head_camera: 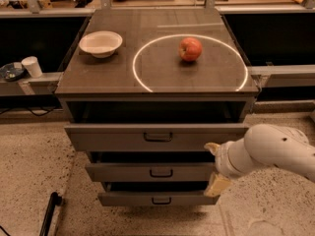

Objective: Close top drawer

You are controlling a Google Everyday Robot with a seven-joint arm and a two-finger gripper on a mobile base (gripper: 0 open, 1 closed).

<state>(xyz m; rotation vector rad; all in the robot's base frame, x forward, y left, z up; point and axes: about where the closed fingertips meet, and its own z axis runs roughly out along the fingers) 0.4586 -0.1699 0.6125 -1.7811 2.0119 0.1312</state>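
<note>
The top drawer [123,136] is a grey metal drawer with a wide flat front and a small black centre handle [158,137]. Its front stands only a little way out from the cabinet, with a dark gap above it. My gripper [215,166] is at the right end of the drawer front, on the white arm coming in from the right. Its fingers are spread: one cream fingertip [212,147] is against the lower right edge of the front, and the other hangs lower, beside the middle drawer. It holds nothing.
Two narrower grey drawers [152,172] [157,198] sit below, each standing slightly out. On the cabinet top are a white bowl [101,43] and a red apple [190,49] inside a white ring. A paper cup [32,66] stands on the left shelf. A black pole [49,211] lies on the floor at left.
</note>
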